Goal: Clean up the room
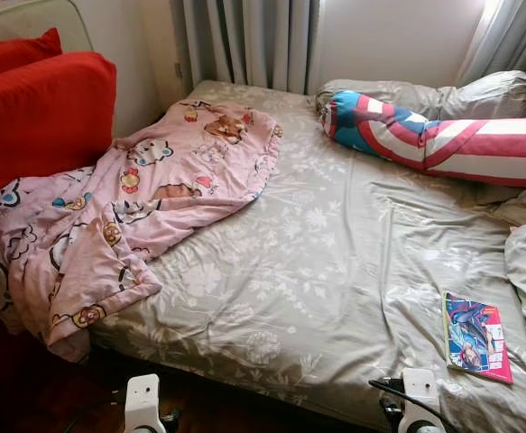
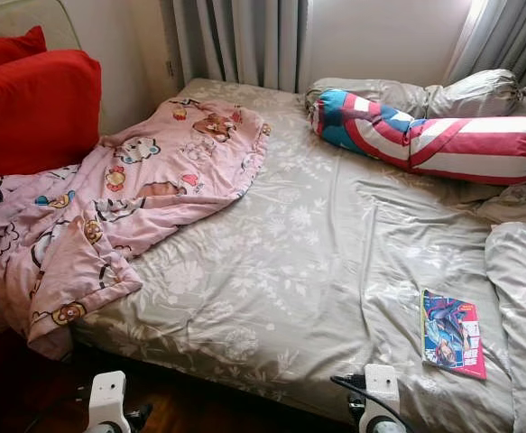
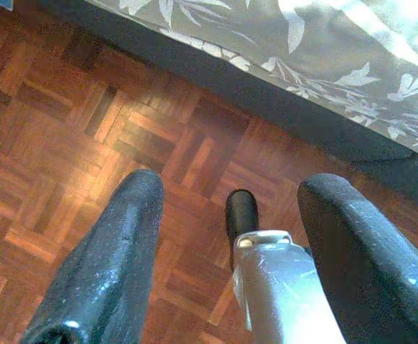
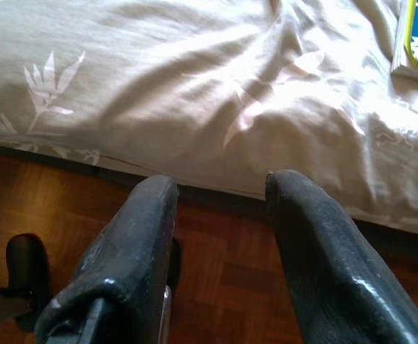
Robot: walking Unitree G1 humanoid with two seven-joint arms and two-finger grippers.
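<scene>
both grippers (image 3: pixel 226 208) (image 4: pixel 219 188) spread, empty, low before bed (image 1: pixel 335 271); book (image 1: pixel 475 336) near corner

Both arms low at the bottom edge of the head views, white wrist housings just showing. Left claw (image 3: pixel 226 258) pointing down, its two black fingers (image 3: pixel 112 265) spread wide apart, holding nothing. Right claw (image 4: pixel 219 190) likewise lowered, fingers (image 4: pixel 122 244) parted and empty.
</scene>
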